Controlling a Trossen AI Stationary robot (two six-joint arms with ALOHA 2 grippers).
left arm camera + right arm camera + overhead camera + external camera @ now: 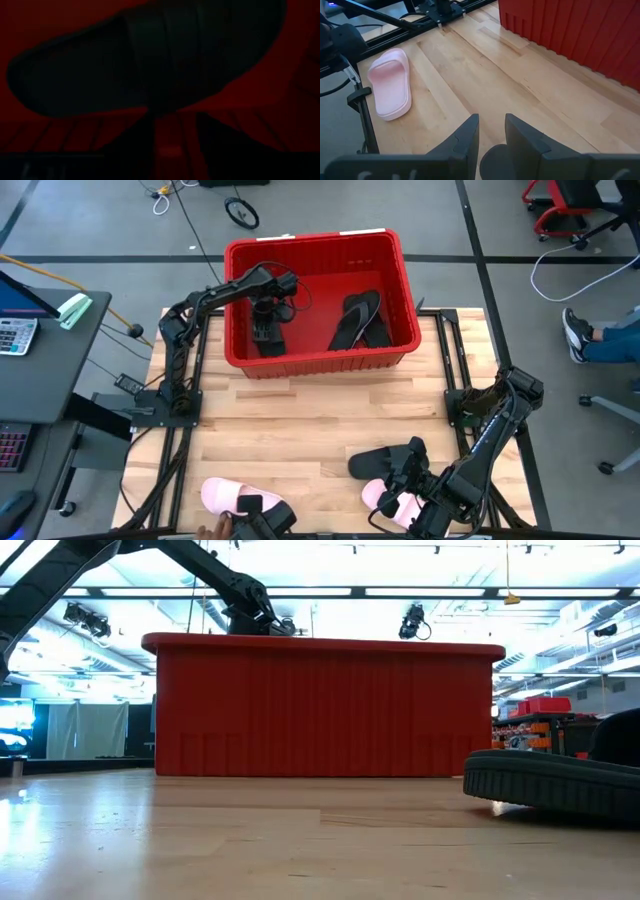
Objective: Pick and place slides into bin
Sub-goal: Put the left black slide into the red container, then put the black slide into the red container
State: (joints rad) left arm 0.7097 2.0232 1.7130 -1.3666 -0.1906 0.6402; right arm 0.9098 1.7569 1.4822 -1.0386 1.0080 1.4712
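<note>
Looking straight down, the high view shows the red bin (322, 298) at the far side of the tabletop (300, 420). Two black slides (358, 320) lie crossed in its right half. The left gripper (266, 315) reaches into its left half, right above a third black slide (268, 338); whether its fingers are spread or pinching the slide cannot be told here. Near the front edge, the right gripper (400, 480) hangs over a pink slide (385, 498), which it partly covers, and a fourth black slide (378, 460) lies just beside it. A second pink slide (222, 496) rests at front left, with a dark object (262, 518) partly over it and cut off by the frame.

From the low view, the bin's ribbed wall (322, 708) fills the middle and hides everything inside. Only the left arm (215, 580) shows above the rim. A black slide's edge (552, 780) is cut off at right.

Seen from the left wrist, a dark slide (145, 60) looms close against red plastic; the picture is too dim to make out the fingers.

Through the right wrist view, the right gripper (491, 131) has its fingers close together with a narrow gap, holding nothing. A dark rounded shape (495, 165) shows between their bases. The far pink slide (391, 81) lies flat on the wood, well apart from the bin's wall (580, 30).
</note>
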